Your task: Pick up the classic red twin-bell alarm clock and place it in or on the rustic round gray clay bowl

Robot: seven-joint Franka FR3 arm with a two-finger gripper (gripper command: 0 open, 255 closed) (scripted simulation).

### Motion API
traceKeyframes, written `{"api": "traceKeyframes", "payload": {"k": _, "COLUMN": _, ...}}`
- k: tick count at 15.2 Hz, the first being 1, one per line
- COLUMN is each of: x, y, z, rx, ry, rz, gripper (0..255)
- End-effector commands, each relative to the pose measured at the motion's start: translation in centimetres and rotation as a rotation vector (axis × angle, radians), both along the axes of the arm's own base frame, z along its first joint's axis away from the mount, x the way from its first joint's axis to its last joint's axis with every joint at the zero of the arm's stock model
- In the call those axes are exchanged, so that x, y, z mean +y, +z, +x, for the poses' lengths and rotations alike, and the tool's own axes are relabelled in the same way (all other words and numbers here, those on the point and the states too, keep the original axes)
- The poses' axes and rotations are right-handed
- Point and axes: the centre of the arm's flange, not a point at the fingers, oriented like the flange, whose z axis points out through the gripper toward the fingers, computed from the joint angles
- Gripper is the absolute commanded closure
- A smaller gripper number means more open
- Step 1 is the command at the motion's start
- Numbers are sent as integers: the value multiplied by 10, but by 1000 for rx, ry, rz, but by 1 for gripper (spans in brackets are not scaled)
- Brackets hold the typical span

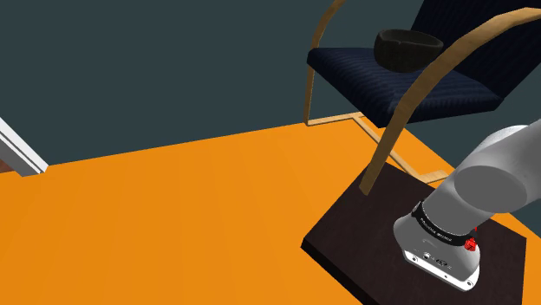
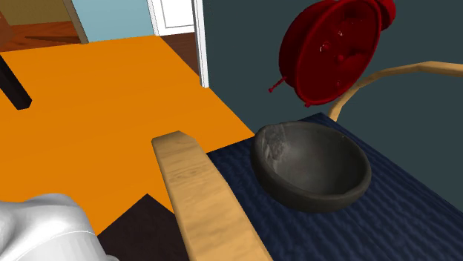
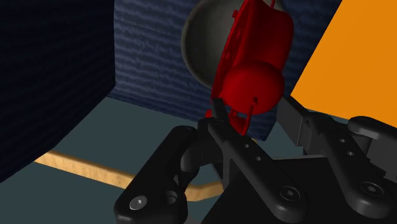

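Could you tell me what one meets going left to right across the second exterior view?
White arm link → wooden armrest → dark gray bowl. The red alarm clock hangs above the bowl, so it is left out.

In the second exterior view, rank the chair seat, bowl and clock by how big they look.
1. The seat: largest, running off the picture's edges.
2. The bowl and the clock: about alike. The clock is cut by the top edge and may be nearer the camera, so I won't rank them.
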Motion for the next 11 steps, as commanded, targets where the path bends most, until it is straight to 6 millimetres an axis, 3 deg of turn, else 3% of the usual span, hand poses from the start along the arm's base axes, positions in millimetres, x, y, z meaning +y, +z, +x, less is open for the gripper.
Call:
{"api": "traceKeyframes", "payload": {"k": 1, "x": 0, "y": -11, "z": -1, "rx": 0, "ry": 0, "rz": 0, "gripper": 255}}
{"api": "traceKeyframes", "payload": {"k": 11, "x": 0, "y": -64, "z": -1, "rx": 0, "ry": 0, "rz": 0, "gripper": 255}}
